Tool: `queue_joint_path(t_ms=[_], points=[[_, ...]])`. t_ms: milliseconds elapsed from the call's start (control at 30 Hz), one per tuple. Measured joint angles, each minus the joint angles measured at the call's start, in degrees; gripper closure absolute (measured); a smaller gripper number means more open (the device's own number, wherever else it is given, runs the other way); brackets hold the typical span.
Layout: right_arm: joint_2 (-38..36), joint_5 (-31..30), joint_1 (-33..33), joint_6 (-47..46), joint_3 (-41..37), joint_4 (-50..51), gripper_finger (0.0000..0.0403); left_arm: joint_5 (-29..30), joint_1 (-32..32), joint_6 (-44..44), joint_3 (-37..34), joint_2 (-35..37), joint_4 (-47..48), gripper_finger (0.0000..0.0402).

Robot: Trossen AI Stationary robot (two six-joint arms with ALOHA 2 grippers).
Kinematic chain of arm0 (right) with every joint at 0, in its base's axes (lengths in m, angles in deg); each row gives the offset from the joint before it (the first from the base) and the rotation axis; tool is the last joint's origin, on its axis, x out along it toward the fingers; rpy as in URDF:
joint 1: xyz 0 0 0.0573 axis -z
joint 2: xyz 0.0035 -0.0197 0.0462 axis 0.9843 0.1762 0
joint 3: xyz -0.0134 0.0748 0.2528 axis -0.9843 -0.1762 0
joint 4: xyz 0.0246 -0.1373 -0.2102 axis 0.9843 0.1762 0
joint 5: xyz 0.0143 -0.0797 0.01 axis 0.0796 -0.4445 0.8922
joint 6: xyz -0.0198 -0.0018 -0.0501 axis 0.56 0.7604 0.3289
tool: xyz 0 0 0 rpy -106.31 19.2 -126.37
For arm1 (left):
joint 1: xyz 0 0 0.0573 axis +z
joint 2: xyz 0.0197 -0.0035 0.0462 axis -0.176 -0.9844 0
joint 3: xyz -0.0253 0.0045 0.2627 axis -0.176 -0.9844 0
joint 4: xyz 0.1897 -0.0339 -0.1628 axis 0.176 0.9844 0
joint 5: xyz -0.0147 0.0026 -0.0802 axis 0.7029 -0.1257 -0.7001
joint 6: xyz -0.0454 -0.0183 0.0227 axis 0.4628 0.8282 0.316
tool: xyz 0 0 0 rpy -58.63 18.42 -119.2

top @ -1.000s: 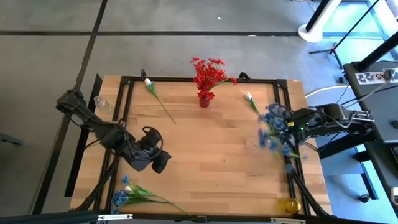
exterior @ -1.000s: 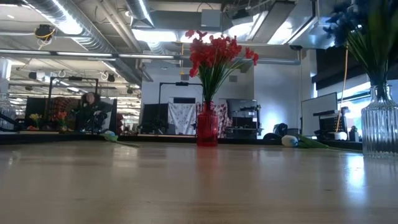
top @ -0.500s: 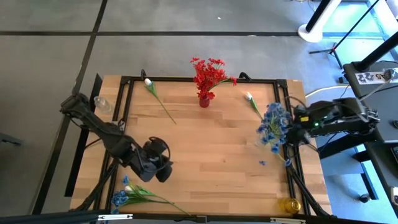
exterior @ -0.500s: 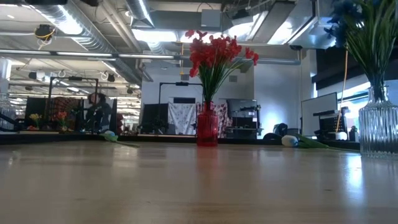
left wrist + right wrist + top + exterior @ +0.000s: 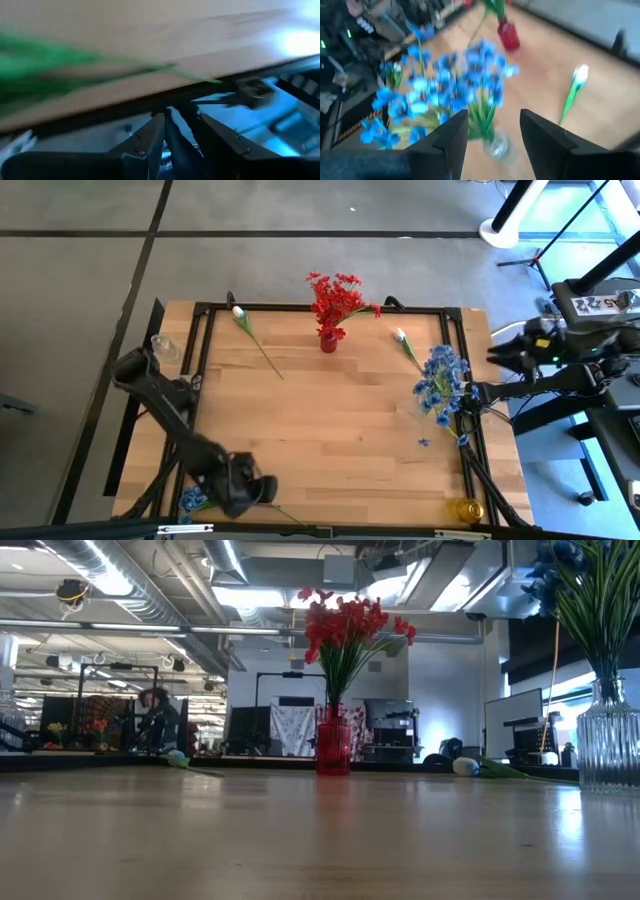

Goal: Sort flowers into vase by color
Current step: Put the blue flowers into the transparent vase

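Red flowers stand in a red vase (image 5: 329, 340) at the far middle; the vase also shows in the low view (image 5: 333, 740). Blue flowers (image 5: 440, 385) stand in a clear vase (image 5: 495, 146) at the right. Two white flowers (image 5: 243, 323) (image 5: 403, 342) lie flat on the table. More blue flowers (image 5: 195, 498) lie at the near left corner. My left gripper (image 5: 255, 492) hovers beside them, open and empty (image 5: 180, 120). My right gripper (image 5: 500, 352) is open and empty (image 5: 492, 120), off the table's right edge, clear of the blue bunch.
A clear empty vase (image 5: 163, 347) stands at the left edge and a yellow one (image 5: 465, 508) at the near right corner. A loose blue blossom (image 5: 423, 442) lies near the blue bunch. A black frame (image 5: 300, 308) runs around the tabletop. The middle of the table is bare wood.
My left gripper has gone toward the table's near edge, down to the blue flowers at the near left corner. My right gripper has drawn back from the blue bunch toward the right edge and up. The blue bunch, spread and tilted before, now stands gathered in its vase.
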Motion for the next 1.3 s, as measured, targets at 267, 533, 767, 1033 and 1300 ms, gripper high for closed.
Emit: queue_joint_path(t_ms=[267, 533, 767, 1033, 1300], points=[[0.0, -4.8, 0.0, 9.5, 3.0, -2.3, 0.0224, -8.8, -5.1, 9.8, 0.0, -3.4, 3.1, 0.0285], [0.0, -2.9, 0.0, 14.5, 3.0, -2.4, 0.0224, -11.9, -4.4, 0.7, 0.0, -3.2, 11.3, 0.0285], [0.0, -2.9, 0.0, 15.0, 3.0, -2.4, 0.0224, -18.8, -3.6, -39.2, 0.0, -4.5, 12.0, 0.0285], [0.0, -3.4, 0.0, 10.3, 3.0, -2.3, 0.0224, -20.4, -3.7, -70.8, 0.0, -10.1, 13.0, 0.0285], [0.0, -6.1, 0.0, 9.5, 3.0, -2.4, 0.0224, -18.4, -5.8, -76.4, 0.2, -16.7, 15.7, 0.0290]])
